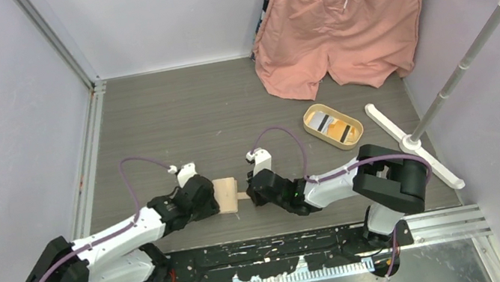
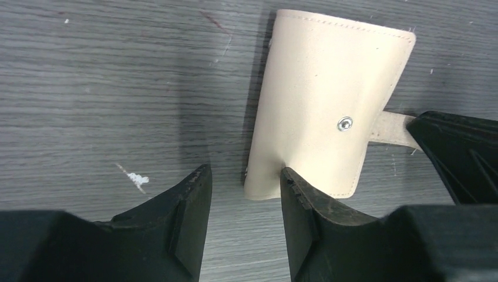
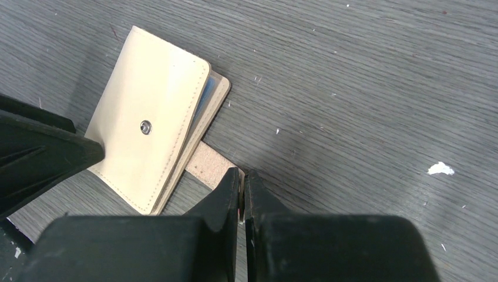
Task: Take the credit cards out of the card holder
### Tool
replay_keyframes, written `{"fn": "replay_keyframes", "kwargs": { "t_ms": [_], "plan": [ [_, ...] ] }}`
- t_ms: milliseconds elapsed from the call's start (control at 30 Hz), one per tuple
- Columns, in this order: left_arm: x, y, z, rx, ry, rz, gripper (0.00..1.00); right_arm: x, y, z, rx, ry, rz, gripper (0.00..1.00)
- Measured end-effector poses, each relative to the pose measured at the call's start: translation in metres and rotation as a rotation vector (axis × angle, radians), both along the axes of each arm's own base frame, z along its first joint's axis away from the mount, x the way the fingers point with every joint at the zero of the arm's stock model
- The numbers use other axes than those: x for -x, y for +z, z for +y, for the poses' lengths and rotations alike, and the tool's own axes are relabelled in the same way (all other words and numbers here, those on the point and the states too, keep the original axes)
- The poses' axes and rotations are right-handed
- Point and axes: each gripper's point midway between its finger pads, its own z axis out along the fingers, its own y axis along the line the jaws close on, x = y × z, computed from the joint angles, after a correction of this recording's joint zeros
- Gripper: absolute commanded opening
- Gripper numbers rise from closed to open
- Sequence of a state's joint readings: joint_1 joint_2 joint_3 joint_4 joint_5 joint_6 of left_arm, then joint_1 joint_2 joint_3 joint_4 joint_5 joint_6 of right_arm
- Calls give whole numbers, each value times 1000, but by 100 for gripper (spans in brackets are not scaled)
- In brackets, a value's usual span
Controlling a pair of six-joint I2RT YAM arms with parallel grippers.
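Note:
The tan card holder [image 1: 226, 194] lies folded shut on the grey table between my two grippers. It also shows in the left wrist view [image 2: 329, 100] and the right wrist view [image 3: 150, 141]. A pale blue card edge [image 3: 204, 97] peeks from its open side. My right gripper [image 3: 241, 173] is shut on the holder's snap tab [image 3: 208, 161]. My left gripper [image 2: 244, 173] is open, and its right fingertip [image 2: 290, 179] presses on the holder's near edge. An orange-yellow card [image 1: 340, 129] lies in the oval tray [image 1: 353, 141].
The oval tan tray stands to the back right and also holds a dark and whitish card [image 1: 320, 122]. Pink shorts [image 1: 341, 20] hang at the back. A white rack stand [image 1: 414, 141] with a slanted pole stands at the right.

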State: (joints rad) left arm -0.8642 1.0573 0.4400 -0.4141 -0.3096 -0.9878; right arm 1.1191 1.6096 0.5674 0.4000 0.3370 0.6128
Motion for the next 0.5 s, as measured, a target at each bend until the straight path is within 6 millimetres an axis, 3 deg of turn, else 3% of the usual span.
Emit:
{"fn": "replay_keyframes", "kwargs": {
  "t_ms": [300,500],
  "plan": [
    [-9,3,-34,117,-35,3,48,0,0,-1,3,-3,2,1],
    [-8,4,-48,203,-33,16,36,0,0,-2,-3,-8,5,1]
  ]
}}
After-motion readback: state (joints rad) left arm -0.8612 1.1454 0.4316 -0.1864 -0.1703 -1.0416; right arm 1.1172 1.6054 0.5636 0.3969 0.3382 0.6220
